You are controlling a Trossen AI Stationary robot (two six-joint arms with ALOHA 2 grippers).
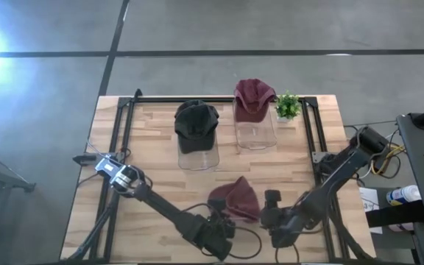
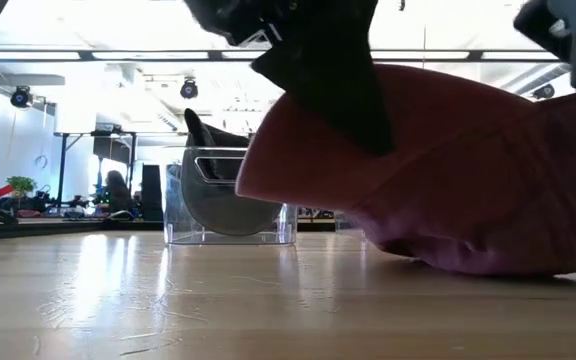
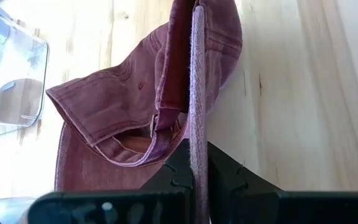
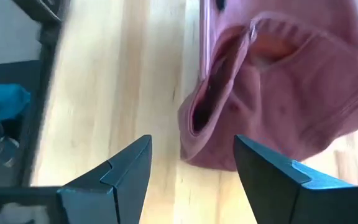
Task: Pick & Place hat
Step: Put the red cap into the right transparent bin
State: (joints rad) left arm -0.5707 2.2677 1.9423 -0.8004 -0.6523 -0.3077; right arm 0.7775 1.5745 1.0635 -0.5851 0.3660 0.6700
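Hat, maroon, lies low on the bench, its brim edge pinched between the left gripper jaws. Right gripper jaws spread, hat's back just ahead. Judgement: keep the pinch firm, lift straight, avoid dragging fabric.

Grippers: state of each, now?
Left gripper: shut on the maroon hat's brim.
Right gripper: open, empty, beside that hat.

Wooden table; maroon hat; stands
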